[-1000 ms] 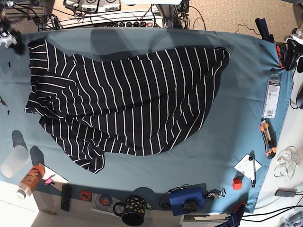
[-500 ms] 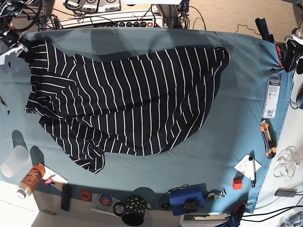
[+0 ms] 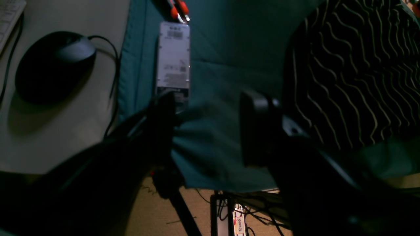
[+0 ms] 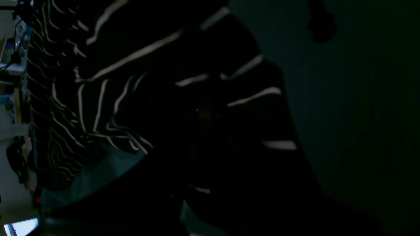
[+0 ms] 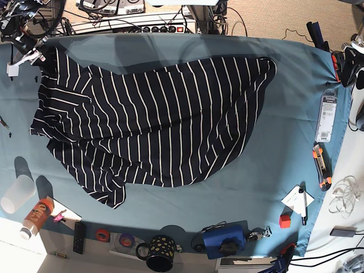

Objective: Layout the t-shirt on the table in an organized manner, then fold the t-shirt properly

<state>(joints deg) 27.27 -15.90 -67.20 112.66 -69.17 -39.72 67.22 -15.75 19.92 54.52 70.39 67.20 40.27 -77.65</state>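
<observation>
The table [image 5: 290,102] under me is draped edge to edge in plain teal-blue cloth, and the t-shirt [image 5: 153,119] lies spread across its middle and far side, dark with thin white stripes, rumpled and skewed, one sleeve trailing toward the near edge. Beyond the far edge I see beige carpet [image 5: 273,17], a power strip [image 5: 153,27] and a tangle of cables. Along the near edge sit a spotted black mug [image 5: 159,253], a blue box [image 5: 224,240], a remote [image 5: 79,237], a clear plastic cup [image 5: 17,193] and an orange bottle [image 5: 35,217] lying on its side. At one end of the cloth there is a carded package [image 5: 326,116], an orange utility knife [image 5: 322,166], a small red block [image 5: 285,220] and a pen on a paper slip [image 5: 300,202]. My left gripper [image 3: 205,126] hangs over that end's corner, its two dark fingers about half open with nothing between them; past the cloth's hem a computer mouse [image 3: 55,62] rests on a pale desk. My right gripper [image 5: 35,56] is at the far corner of the shirt at the opposite end, right against the fabric; its own camera is nearly black and filled with striped cloth, but the fingers are closing tight on the shirt.
</observation>
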